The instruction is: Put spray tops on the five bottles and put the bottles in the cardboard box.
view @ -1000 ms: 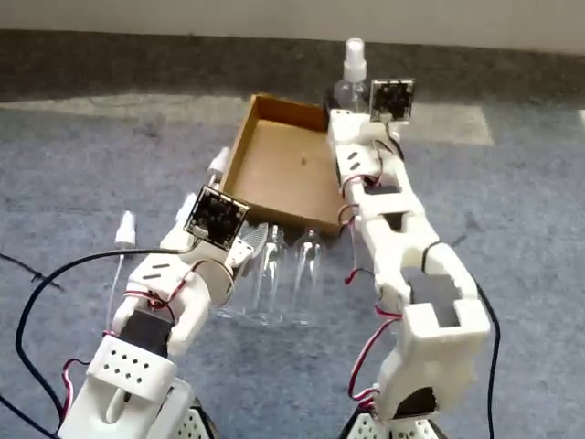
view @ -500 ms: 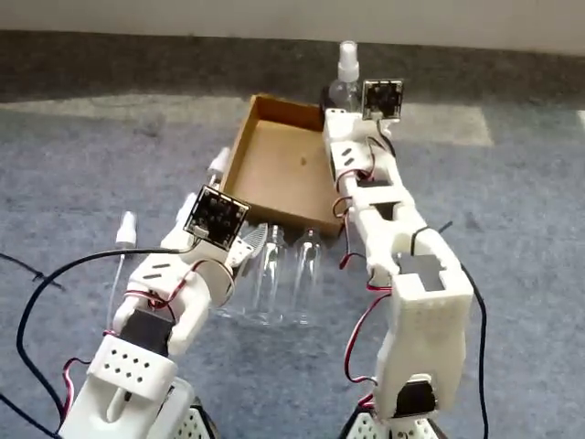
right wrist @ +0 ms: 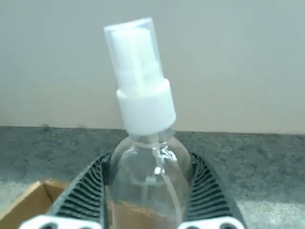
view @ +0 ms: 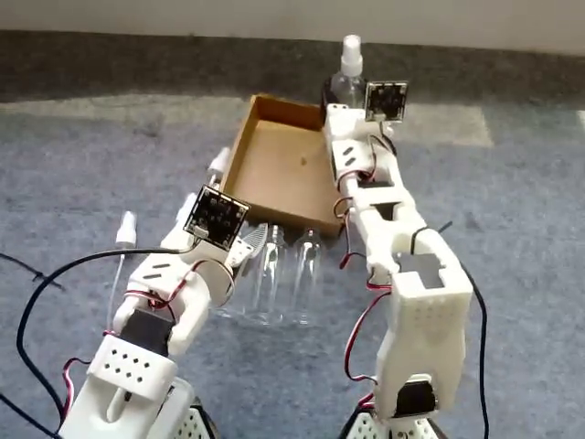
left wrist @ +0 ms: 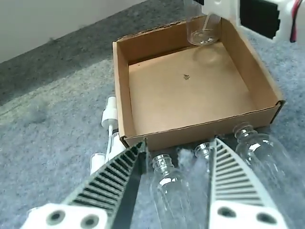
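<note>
My right claw [right wrist: 148, 191] is clenched around the capped bottle [right wrist: 143, 143], holding it upright over the far corner of the cardboard box [view: 239, 151]. My left claw [left wrist: 178, 145] hangs released above three uncapped bottles [left wrist: 169, 186] lying on the carpet [view: 91, 165] just outside the box's near wall.

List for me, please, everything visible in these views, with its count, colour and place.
capped bottle: one, clear with white spray top, held upright at the box's far corner.
uncapped bottles: at least three, clear, lying on the carpet against the box's near side.
loose spray tops: at least two, white, on the carpet beside the left arm.
cardboard box: one, brown, open-topped, mid-carpet.
carpet: one, grey, under everything.
left gripper: one, white, open above the uncapped bottles.
right gripper: one, white, shut on the capped bottle.
</note>
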`<action>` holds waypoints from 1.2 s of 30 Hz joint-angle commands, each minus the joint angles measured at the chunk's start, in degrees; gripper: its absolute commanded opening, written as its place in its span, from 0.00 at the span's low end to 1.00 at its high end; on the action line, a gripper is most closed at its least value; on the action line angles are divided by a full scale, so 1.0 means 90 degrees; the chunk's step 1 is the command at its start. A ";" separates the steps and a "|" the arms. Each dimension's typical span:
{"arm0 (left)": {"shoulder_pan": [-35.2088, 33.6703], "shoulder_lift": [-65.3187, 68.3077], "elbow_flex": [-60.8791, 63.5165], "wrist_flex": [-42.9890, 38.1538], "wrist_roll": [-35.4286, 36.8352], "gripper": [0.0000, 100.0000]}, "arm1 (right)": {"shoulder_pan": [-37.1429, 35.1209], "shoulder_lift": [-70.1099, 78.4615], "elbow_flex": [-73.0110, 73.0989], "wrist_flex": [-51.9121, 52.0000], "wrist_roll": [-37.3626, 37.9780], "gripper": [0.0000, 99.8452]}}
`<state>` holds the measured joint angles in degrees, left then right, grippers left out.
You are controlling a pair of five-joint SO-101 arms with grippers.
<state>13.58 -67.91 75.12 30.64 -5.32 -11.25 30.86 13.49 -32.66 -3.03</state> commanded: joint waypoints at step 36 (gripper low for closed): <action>0.0093 -0.0073 -0.0034 -0.0137 0.0020 0.20 | 0.0054 -0.0669 0.0474 -0.0103 0.0469 0.14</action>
<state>13.58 -67.91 75.12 30.64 -5.32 -11.25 30.95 16.13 -32.92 0.48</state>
